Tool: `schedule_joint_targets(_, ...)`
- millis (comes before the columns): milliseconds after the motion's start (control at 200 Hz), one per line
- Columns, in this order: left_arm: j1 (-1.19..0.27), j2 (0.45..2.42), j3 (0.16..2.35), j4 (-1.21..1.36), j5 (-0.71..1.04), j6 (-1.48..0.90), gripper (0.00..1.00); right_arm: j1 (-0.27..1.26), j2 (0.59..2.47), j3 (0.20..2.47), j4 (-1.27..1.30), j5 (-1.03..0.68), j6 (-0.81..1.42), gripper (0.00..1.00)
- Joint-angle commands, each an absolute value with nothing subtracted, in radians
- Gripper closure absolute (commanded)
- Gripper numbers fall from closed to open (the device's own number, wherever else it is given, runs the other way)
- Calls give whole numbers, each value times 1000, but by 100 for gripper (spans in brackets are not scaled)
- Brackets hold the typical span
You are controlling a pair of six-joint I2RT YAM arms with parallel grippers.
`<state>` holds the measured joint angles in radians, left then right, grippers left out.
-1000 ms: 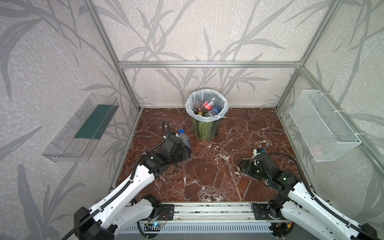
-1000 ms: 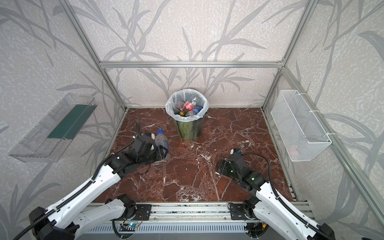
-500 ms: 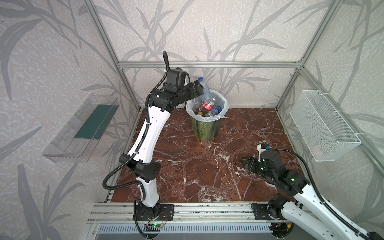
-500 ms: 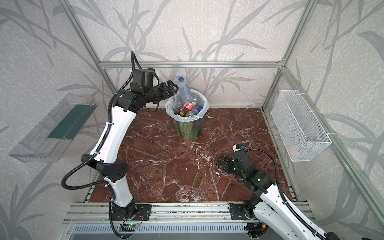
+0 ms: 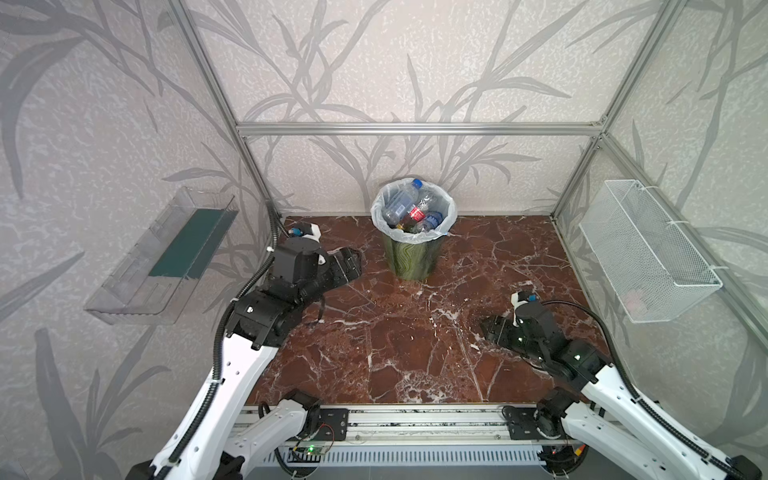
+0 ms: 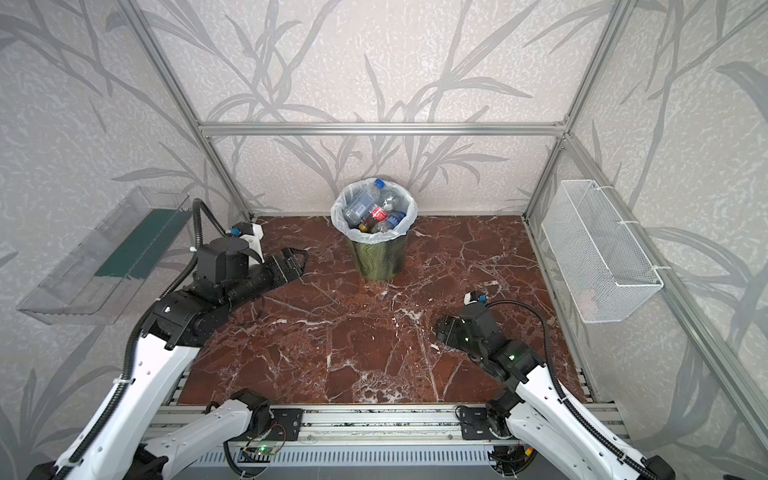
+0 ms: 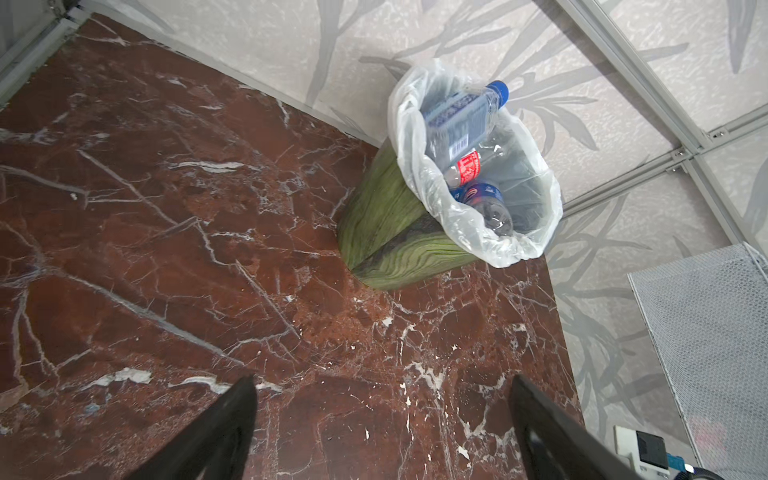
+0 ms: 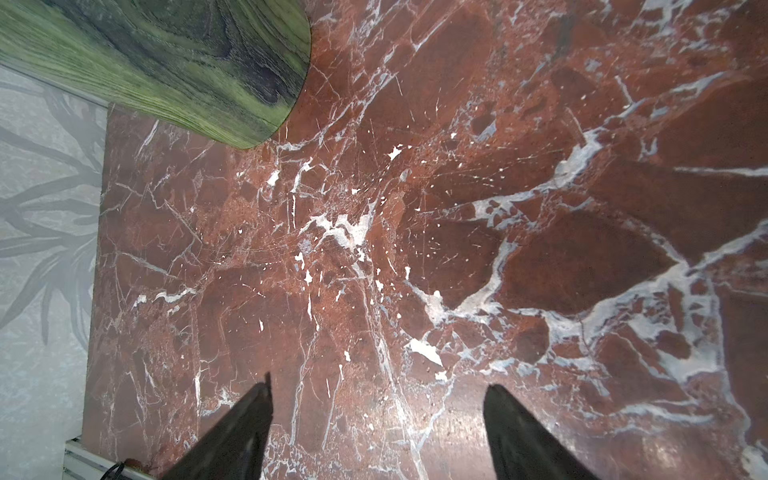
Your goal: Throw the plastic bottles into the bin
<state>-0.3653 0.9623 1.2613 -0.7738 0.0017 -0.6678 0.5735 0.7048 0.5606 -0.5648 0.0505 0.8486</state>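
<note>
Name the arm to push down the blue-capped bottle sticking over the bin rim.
Left, probably. The left gripper lies nearer the bin, open, empty and aimed at it, with the blue-capped bottle in its wrist view. The right gripper lies farther.

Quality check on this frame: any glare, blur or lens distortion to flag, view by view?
In both top views: even light, sharp, soft shadows around the bin. Left wrist view: the wide lens makes the bin lean and stretch; the left gripper shows dark and soft-edged. Right wrist view: a dull sheen on the marble floor near the right gripper.
</note>
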Motion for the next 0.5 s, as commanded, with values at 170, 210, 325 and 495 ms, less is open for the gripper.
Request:
schedule_joint_targets(170, -311, 928, 1150, -733, 3, -696, 6, 568, 702, 565, -555, 71, 832, 20)
schedule_joint_targets(210, -303, 921, 1129, -718, 2, -695, 6, 568, 702, 563, -554, 82, 822, 20)
schedule_joint_targets(325, -275, 908, 1067, -677, -61, -710, 5, 545, 731, 561, -511, 70, 752, 19)
schedule_joint_targets(495, -226, 895, 951, -556, -216, -673, 3, 426, 797, 574, -419, 49, 553, 15)
